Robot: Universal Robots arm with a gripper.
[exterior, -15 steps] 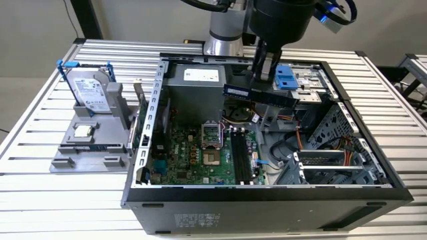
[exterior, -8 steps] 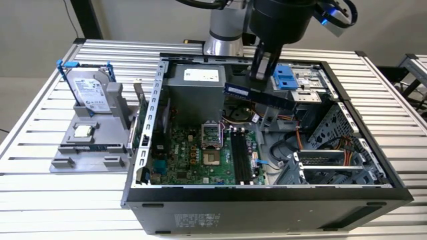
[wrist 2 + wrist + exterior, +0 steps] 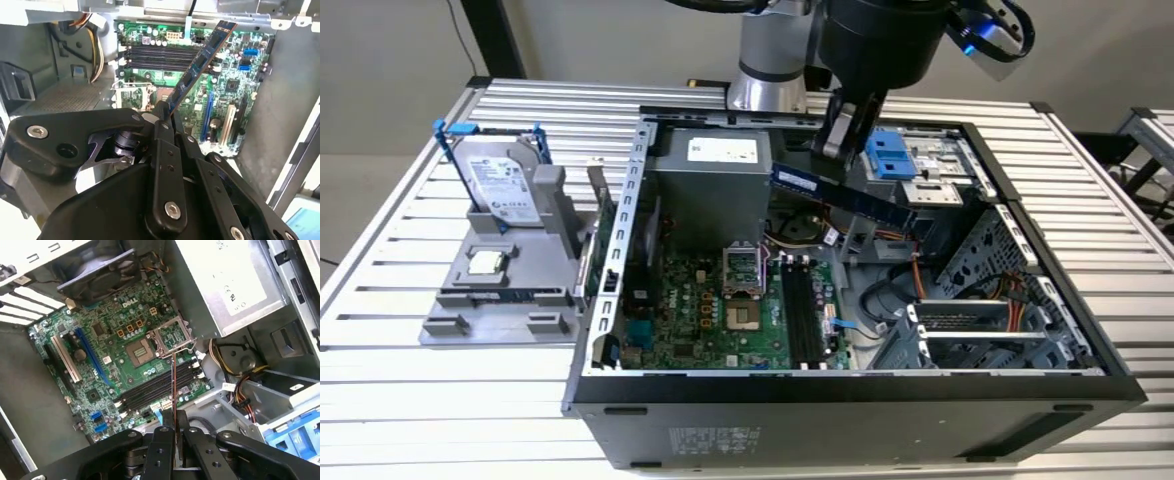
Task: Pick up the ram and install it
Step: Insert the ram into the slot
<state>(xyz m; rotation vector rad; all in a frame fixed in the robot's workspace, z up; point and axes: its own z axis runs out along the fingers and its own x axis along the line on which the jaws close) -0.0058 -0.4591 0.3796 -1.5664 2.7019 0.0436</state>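
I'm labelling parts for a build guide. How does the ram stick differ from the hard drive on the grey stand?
The ram is a long, thin dark-blue strip; the hard drive is a broad silver slab with blue clips. The ram is clamped in the claw, slanting above the open computer case; the hard drive stands nearly upright in its grey stand outside the case. Neither is installed.
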